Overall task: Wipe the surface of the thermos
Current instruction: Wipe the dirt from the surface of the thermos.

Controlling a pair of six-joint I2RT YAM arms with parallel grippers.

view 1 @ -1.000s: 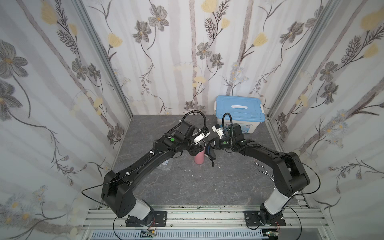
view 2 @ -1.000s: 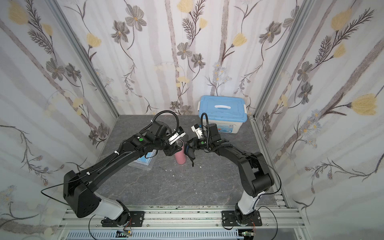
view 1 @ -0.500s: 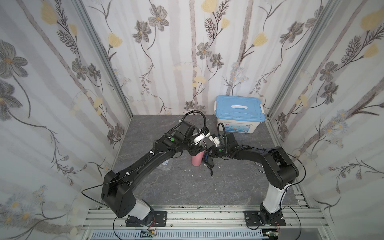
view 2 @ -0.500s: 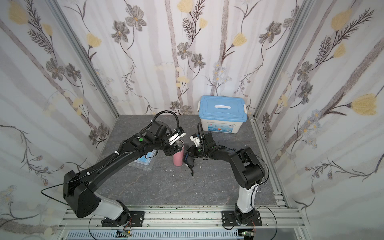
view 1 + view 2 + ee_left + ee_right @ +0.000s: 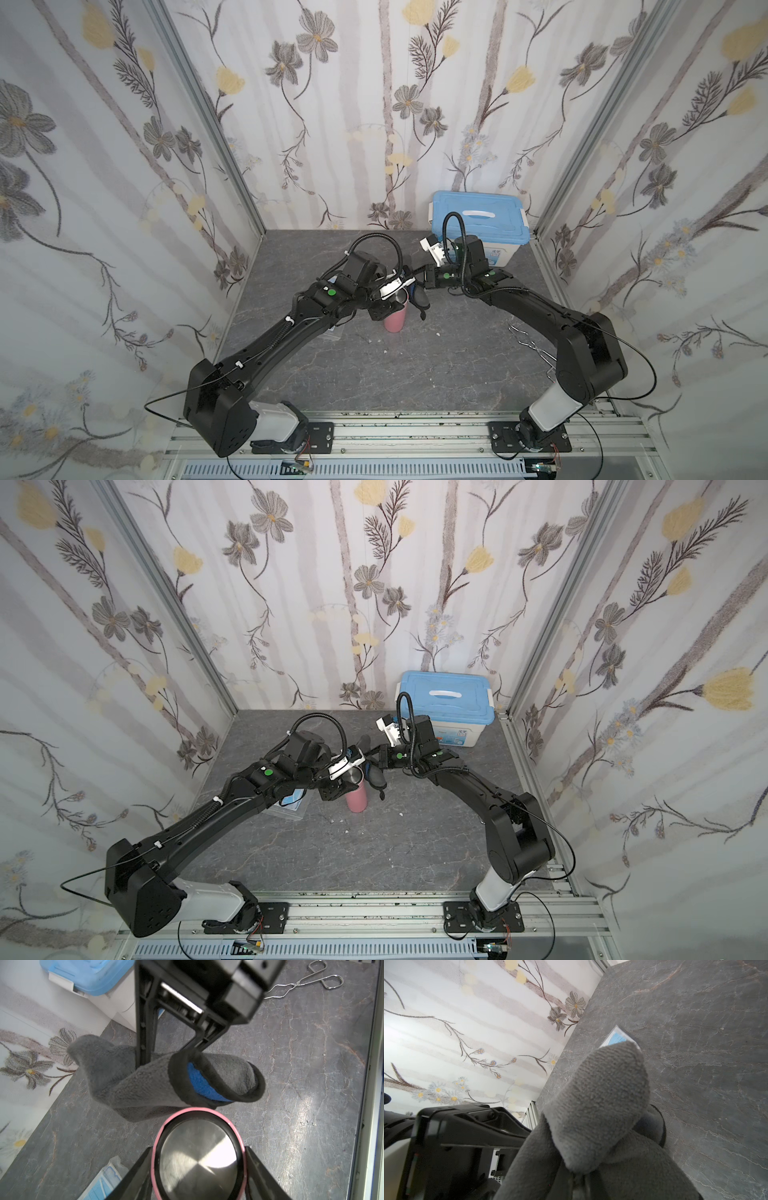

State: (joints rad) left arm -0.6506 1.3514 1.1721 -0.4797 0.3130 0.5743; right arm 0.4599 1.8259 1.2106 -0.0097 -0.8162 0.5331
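Cloth (image 5: 145, 1084) pinched by right gripper (image 5: 166, 1053) crowds thermos (image 5: 198, 1157), clamped by left gripper (image 5: 198, 1169).

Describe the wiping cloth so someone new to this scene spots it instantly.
Start at the blue-lidded box in the back corner. In front of it and well to its left stands the pink thermos; the cloth hangs beside its cap from the right gripper. It is fuzzy grey, black-edged, with a blue inner face.

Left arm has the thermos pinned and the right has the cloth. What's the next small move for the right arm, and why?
Probably bring the right gripper in and down so the grey cloth presses against the pink side of the thermos. The left gripper clamps the thermos upright just below its silver cap, and the cloth hangs beside the cap rim, with wiping of the body below already under way.
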